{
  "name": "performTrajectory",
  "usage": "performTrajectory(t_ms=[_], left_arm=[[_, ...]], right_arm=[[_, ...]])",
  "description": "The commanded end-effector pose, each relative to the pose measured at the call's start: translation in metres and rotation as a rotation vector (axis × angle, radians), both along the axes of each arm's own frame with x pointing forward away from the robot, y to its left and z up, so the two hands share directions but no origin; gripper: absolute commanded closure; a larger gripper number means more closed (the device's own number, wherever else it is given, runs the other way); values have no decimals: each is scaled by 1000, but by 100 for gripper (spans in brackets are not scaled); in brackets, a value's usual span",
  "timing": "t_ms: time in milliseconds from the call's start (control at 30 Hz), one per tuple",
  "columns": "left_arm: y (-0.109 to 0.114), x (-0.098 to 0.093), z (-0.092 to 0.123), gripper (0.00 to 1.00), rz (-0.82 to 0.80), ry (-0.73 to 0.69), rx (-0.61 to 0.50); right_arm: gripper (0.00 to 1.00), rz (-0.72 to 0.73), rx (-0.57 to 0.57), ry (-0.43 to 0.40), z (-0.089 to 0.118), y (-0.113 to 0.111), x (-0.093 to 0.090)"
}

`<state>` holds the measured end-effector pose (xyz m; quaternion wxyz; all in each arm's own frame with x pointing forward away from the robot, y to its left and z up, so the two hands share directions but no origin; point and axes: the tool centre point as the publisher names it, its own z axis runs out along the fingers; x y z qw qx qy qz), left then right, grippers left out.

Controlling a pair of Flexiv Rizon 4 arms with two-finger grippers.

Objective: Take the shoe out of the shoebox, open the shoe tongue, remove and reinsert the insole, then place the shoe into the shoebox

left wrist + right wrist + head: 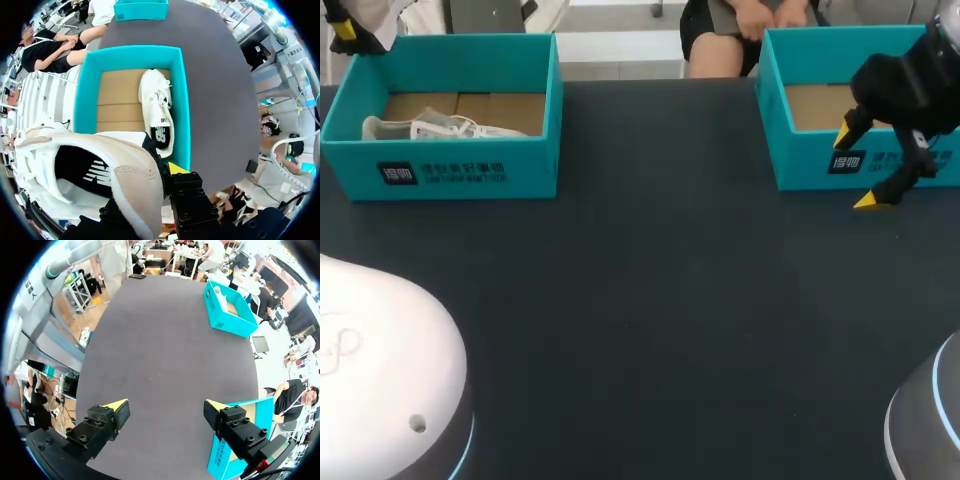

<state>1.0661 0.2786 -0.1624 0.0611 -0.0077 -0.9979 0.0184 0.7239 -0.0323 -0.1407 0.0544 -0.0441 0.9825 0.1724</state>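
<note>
Head view: second shoe [440, 127] is lying inside the left shoebox [470, 165], while the right gripper [856, 168] is hanging well apart from that box, before the right shoebox [808, 165], jaws spread wide and gripping nothing. Left wrist view: the left gripper [155, 186] is hanging above the left shoebox, clamping the lifted shoe [100, 165] apparently at its heel end, with one yellow tip showing and the other hiding behind the upper. Right wrist view: fingers are gaping over bare table [160, 350], far from the left shoebox. Being light and soft-uppered, the shoe is probably handling best when gripped at the stiffer heel or sole edge.
</note>
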Motion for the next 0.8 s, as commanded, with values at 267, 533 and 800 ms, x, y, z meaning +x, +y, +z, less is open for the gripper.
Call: performTrajectory(t_ms=[267, 533, 800], left_arm=[[5, 28, -20, 100, -1, -28, -2], [1, 26, -22, 100, -189, 35, -5], [22, 15, -21, 100, -1221, 47, 92]], right_arm=[[0, 0, -3, 4, 0, 1, 2], [0, 0, -3, 4, 0, 1, 2], [0, 0, -3, 4, 0, 1, 2]])
